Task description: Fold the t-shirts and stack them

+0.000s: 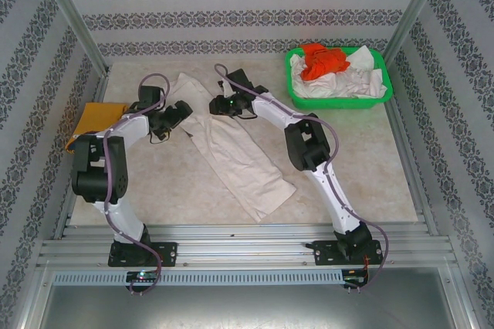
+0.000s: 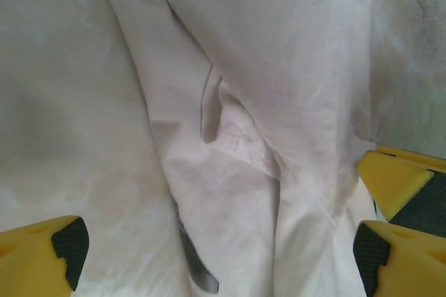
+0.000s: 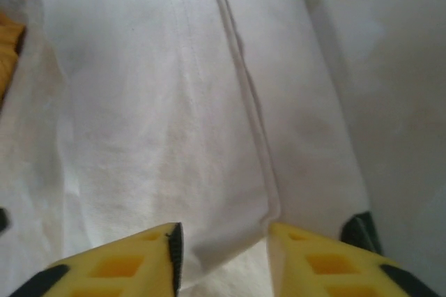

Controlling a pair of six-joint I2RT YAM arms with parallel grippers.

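A pale marbled table (image 1: 363, 167) is enclosed by patterned walls (image 1: 247, 16) on three sides and bounded in front by a metal rail (image 1: 247, 248). A cream shirt (image 1: 239, 155) is stretched in a long diagonal strip across the middle, a mustard shirt (image 1: 96, 120) is laid at the left edge, and a red shirt (image 1: 320, 59) and white shirts (image 1: 347, 83) are heaped in a green basket (image 1: 340, 103) at the far right corner; bare table is seen at the near right. The left hand (image 2: 219, 248) is held wide open over the strip's far end, while the right hand (image 3: 223, 255) is drawn narrow about a fold of it, and whether that fold is pinched cannot be told.
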